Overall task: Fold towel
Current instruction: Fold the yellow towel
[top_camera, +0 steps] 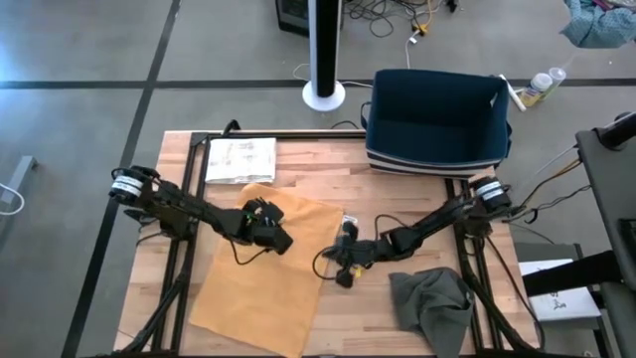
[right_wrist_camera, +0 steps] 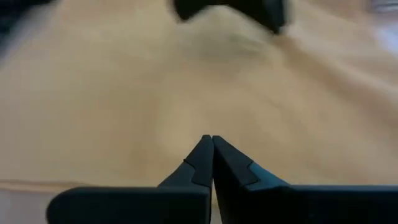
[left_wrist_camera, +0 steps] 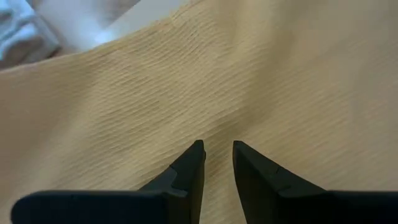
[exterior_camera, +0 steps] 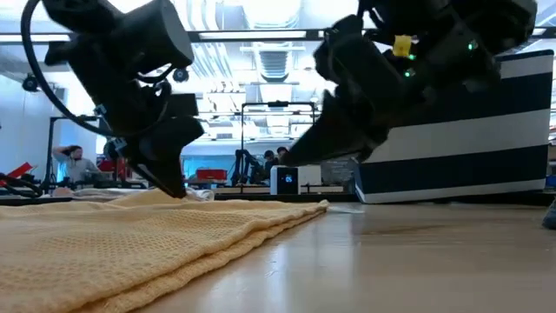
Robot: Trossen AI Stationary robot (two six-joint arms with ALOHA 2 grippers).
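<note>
Towel (exterior_camera: 130, 239) lying flat nearest, its folded edge running across the bench (top_camera: 358, 316).
Left end effector (top_camera: 266, 225) is moving just above it, fingers slightly apart, gripping nothing; right end effector (top_camera: 343, 261) is hovering pinched together just beside the edge.

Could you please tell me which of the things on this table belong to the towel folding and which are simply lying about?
Part of the job:
- yellow towel, spread flat on the table
- left claw, over the towel
- right claw, shut, by the towel's edge

Just lying about:
- grey cloth, crumpled near the right arm
- dark blue bin
- printed sheet
</note>
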